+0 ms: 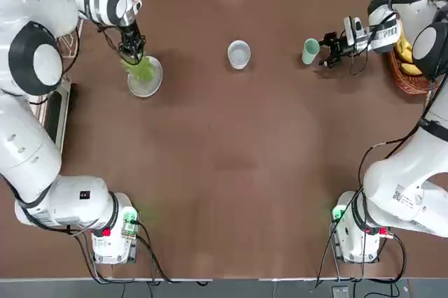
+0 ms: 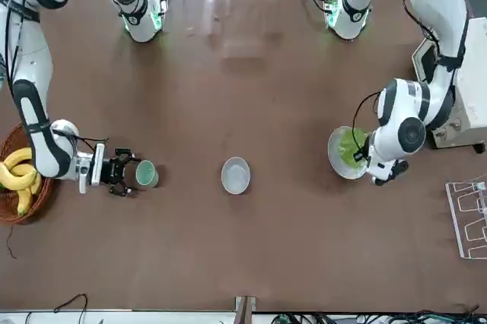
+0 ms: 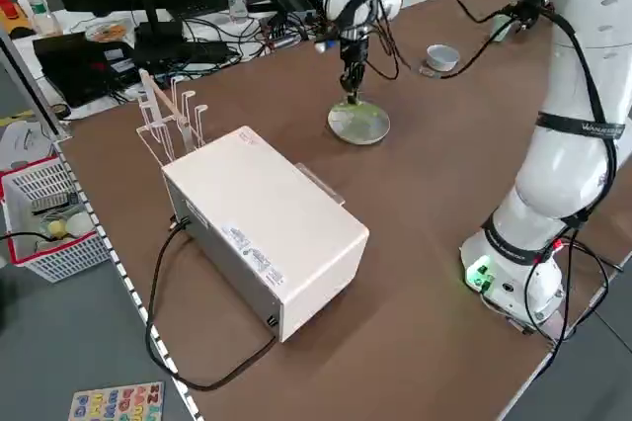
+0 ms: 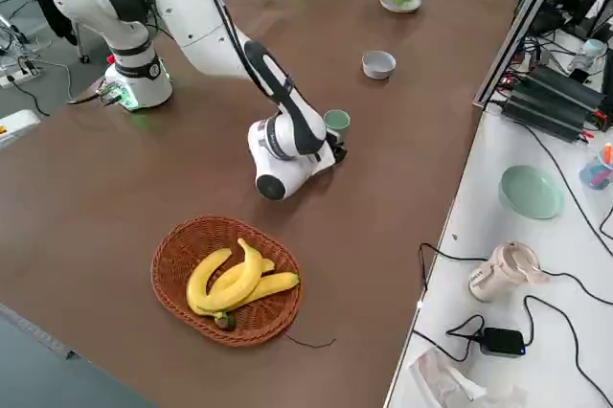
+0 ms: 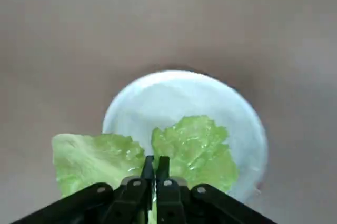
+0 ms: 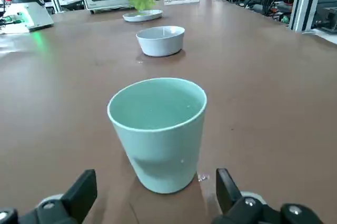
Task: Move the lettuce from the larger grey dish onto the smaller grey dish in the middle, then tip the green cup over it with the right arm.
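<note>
- Pinching the bright green, crinkled lettuce leaves (image 5: pixel 195 153) between its closed fingers, the left black two-finger gripper (image 5: pixel 155 163) is at the flat, round, grey-white plate (image 5: pixel 184 98), the leaves partly over its rim.
- Standing upright on the brown table (image 1: pixel 231 144), the pale mint-green cylindrical cup (image 6: pixel 158 134) is just ahead of the right black two-finger gripper (image 6: pixel 158 192), whose fingers are spread wide, holding nothing.
- Sitting between plate and cup, the small, round, grey-white bowl (image 1: pixel 239 54) holds no lettuce.
</note>
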You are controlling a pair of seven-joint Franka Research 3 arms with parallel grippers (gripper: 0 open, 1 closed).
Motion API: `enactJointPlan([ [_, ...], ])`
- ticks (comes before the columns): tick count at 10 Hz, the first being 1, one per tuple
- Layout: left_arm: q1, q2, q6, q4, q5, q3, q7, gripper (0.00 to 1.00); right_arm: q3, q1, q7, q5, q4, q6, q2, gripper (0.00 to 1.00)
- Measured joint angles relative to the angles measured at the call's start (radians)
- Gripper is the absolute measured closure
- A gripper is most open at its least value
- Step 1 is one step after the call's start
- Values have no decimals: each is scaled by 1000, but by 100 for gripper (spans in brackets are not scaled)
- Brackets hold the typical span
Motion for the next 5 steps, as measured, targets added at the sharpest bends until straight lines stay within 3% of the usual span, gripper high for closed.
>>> enactJointPlan([
  [2, -5, -6, -91, 107, 0, -78, -118, 96, 7, 0, -11, 0, -10, 0, 0, 0],
  [5, -76, 29, -99, 220, 0, -153, -310, 96, 20, 9, -15, 0, -22, 8, 0, 0],
])
